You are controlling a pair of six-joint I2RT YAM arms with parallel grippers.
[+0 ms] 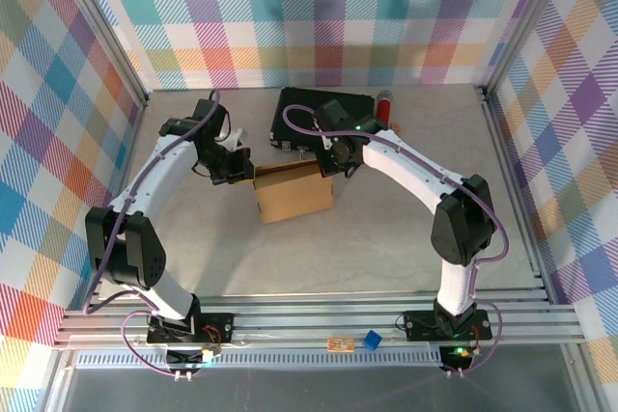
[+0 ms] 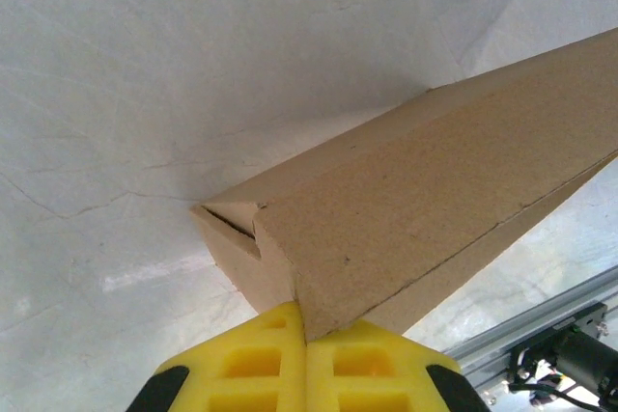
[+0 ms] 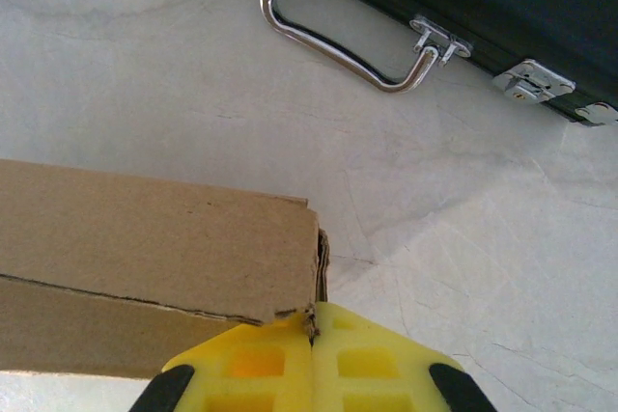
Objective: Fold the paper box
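The paper box [image 1: 294, 195] sat near the middle of the tabletop [image 1: 406, 238], slightly toward its far edge, a plain brown cardboard body with a darker strip along its far side. From above, the far right corner of the box was covered by the right arm's wrist, so the folds there could not be made out. In the left wrist view the box [image 2: 415, 209] was cut off at the right edge of the picture. Only one end showed, with a tucked flap forming a small triangular pocket. In the right wrist view the box [image 3: 145, 238] ran off the left edge, and a seam crossed its face. Its near corner looked ragged. The left claw [image 2: 306, 340] was pressed together, its yellow fingers [image 2: 251, 364] meeting in a tight seam, and the box's far left corner came down right onto that seam. The right claw [image 3: 313, 320] was likewise pressed together, its tip touching the ragged far right corner. Whether either claw caught any cardboard between its fingers could not be told. Beyond the box, close to the tabletop's far edge, lay a black case [image 3: 502, 7] with a chrome handle [image 3: 338, 50], partly hidden by the right arm from above. A small red object [image 1: 386, 103] lay just beside it, too small to identify.
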